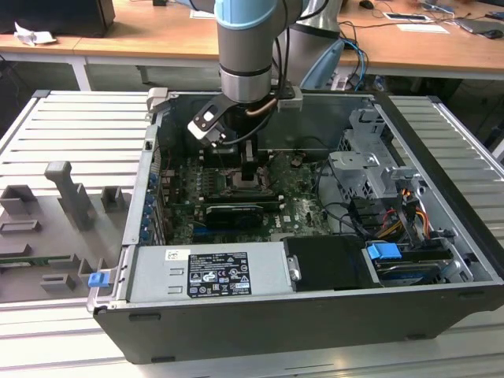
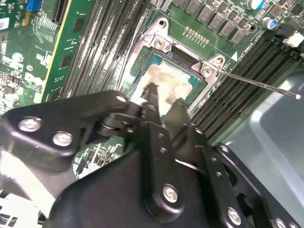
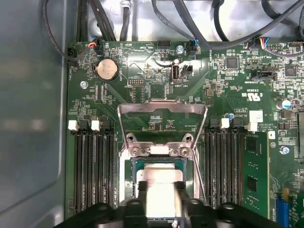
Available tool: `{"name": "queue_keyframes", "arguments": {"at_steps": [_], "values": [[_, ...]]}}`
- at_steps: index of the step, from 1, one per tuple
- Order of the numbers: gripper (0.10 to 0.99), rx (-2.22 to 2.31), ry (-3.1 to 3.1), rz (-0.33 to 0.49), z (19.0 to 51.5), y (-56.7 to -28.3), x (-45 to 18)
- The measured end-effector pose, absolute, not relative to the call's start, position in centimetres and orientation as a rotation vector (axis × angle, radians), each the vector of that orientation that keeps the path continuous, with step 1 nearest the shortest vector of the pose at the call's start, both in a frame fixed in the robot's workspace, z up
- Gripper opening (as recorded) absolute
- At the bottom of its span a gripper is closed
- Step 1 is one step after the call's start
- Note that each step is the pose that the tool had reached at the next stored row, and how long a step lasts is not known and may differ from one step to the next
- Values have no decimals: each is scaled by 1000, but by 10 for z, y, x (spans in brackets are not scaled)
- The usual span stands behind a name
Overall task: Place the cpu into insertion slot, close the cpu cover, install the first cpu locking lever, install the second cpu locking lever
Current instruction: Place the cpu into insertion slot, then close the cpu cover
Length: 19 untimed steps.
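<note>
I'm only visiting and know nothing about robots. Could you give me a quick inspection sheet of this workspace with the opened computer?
Surface: slatted metal table, with an open computer case lying on it.
Job's things: cpu sits in the socket; cpu cover is swung open; a thin locking lever stands free, unlatched.
Clutter: grey fixture blocks on the table, at the exterior view's left.
Grippers: gripper directly over the cpu.
Cables: dark bundles along the case wall; coloured wires by the drive bay.
Surroundings: wooden desks behind.
</note>
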<state>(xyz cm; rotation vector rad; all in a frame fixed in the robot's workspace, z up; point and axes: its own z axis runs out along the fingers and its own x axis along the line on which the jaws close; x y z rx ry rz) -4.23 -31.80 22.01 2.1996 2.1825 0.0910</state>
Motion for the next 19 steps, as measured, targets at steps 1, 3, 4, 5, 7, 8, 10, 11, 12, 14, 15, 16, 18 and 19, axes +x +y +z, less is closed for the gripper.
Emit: {"name": "queue_keyframes", "arguments": {"at_steps": [1, 3, 4, 5, 7, 8, 10, 11, 12, 14, 15, 16, 18, 19], "values": [[290, 2200, 2183, 91, 221, -318, -42], [169, 2200, 2183, 91, 223, -318, -42], [110, 2200, 2182, 91, 224, -318, -42], [106, 2200, 2182, 91, 225, -318, -42], [106, 2200, 2182, 91, 226, -318, -42], [106, 2200, 2183, 91, 226, -318, -42], [106, 2200, 2183, 91, 227, -318, -42], [106, 2200, 2182, 91, 227, -318, -42], [106, 2200, 2183, 91, 227, -318, -42], [106, 2200, 2183, 91, 227, -318, -42], [106, 2200, 2182, 91, 228, -318, -42], [106, 2200, 2182, 91, 228, -318, -42], [106, 2200, 2183, 91, 231, -318, -42], [106, 2200, 2183, 91, 232, -318, -42]]}}
